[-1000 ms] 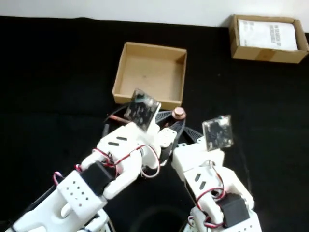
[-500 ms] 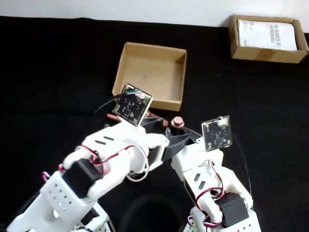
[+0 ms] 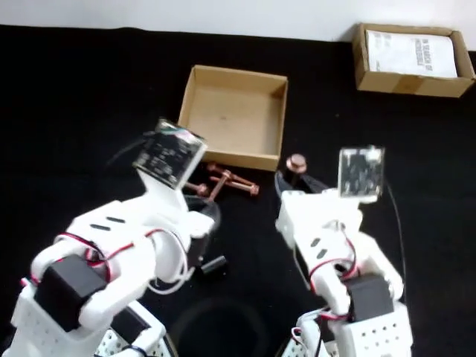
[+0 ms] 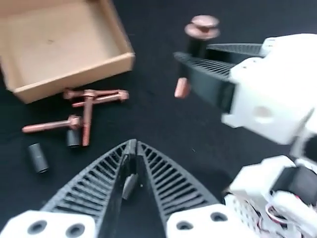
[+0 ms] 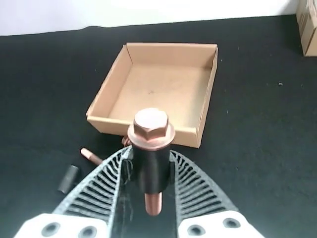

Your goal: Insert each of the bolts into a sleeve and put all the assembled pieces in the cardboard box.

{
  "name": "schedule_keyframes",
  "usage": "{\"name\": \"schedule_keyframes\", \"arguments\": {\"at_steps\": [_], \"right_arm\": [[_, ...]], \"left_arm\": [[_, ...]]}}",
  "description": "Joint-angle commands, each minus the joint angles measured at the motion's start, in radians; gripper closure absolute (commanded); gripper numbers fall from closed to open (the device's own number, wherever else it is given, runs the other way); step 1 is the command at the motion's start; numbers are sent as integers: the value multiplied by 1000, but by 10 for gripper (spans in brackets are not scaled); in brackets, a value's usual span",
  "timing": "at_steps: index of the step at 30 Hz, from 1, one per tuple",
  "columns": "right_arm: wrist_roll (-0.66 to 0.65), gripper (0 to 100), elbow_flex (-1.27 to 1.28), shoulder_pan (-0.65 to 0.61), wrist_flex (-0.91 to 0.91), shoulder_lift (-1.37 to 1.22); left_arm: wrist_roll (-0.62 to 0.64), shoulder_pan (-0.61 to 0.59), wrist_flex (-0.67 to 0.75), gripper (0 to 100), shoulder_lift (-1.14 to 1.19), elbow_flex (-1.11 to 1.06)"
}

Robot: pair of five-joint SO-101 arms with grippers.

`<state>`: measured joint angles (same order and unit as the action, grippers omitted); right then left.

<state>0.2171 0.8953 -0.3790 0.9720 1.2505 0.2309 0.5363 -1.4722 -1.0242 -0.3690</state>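
My right pincer (image 5: 148, 154) clamps black cylindrical sleeve (image 5: 151, 174) w/ copper hex-head bolt (image 5: 150, 127) thru it, head up so it can't slip out. Open cardboard box (image 5: 106, 123) just ahead, ready for drop. Left pincer (image 4: 132, 148) closed, looks empty.

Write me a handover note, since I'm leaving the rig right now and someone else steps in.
Right gripper: shut on a sleeve with a bolt through it, held upright short of the cardboard box.
Left gripper: shut, empty.
Loose bolts lie by the box's front wall, two loose sleeves near them. Box empty.
Done: one piece assembled.
Left: box it, then assemble and box the rest.
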Motion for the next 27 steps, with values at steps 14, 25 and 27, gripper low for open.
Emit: {"name": "schedule_keyframes", "arguments": {"at_steps": [14,25,27], "right_arm": [[-350,992,-829,15,-22,-970],[-589,992,-1428,10,-28,-1621],[-641,992,-1503,10,-27,-1721]], "left_arm": [[2,-845,3,991,-2,-180],[5,-900,250,991,-2,-673],[5,-900,342,991,-2,-750]]}}
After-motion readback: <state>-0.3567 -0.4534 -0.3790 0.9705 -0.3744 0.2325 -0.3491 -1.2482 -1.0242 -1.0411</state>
